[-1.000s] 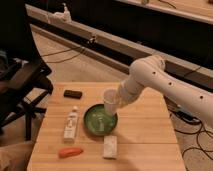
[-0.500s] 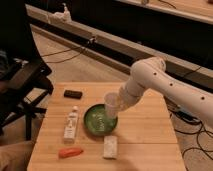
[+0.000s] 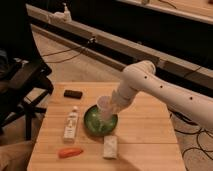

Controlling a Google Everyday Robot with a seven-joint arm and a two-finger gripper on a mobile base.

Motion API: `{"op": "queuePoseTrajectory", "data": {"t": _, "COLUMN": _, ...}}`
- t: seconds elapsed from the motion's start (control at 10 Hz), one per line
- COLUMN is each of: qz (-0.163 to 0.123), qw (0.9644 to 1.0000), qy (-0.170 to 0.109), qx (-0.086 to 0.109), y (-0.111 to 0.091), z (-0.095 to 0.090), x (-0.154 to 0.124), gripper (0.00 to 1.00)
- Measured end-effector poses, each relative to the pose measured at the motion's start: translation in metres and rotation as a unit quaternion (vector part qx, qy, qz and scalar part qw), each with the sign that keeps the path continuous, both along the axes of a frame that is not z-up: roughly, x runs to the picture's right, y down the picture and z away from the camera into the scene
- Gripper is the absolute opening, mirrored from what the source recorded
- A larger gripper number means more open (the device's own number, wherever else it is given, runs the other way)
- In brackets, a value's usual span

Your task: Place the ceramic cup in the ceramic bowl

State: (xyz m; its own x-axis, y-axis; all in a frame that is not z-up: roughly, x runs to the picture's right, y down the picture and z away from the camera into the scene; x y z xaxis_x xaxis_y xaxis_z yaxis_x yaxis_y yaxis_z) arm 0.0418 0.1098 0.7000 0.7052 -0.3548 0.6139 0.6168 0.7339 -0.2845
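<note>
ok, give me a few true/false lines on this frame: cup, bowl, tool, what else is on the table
1. The ceramic cup is at the tool, above the ceramic bowl. True.
2. The cup lies on its side next to the orange carrot-like item. False: it is over the bowl, far from that item at the table's front left.
3. A white tube-like bottle lies left of the bowl. True.
4. The small black object is inside the bowl. False: it sits on the wooden table, behind and left of the bowl.
5. A white packet lies in front of the bowl. True.
</note>
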Motion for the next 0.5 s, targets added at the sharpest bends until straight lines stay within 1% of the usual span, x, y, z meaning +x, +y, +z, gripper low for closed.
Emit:
{"op": "queuePoseTrajectory", "data": {"t": 0.1, "qz": -0.001, "qw": 1.0, "qy": -0.009, "qx": 0.0, "y": 0.005, "z": 0.005, "x": -0.008, "gripper": 0.01}}
{"op": "queuePoseTrajectory", "data": {"t": 0.2, "qz": 0.0, "qw": 0.9999, "qy": -0.015, "qx": 0.001, "y": 0.007, "z": 0.01, "x": -0.014, "gripper": 0.05}}
{"op": "queuePoseTrajectory", "data": {"t": 0.3, "qz": 0.003, "qw": 0.9998, "qy": -0.02, "qx": 0.004, "y": 0.012, "z": 0.019, "x": -0.018, "gripper": 0.17}}
{"op": "queuePoseTrajectory", "data": {"t": 0.5, "qz": -0.001, "qw": 0.9998, "qy": -0.02, "qx": 0.007, "y": 0.021, "z": 0.036, "x": -0.021, "gripper": 0.35}}
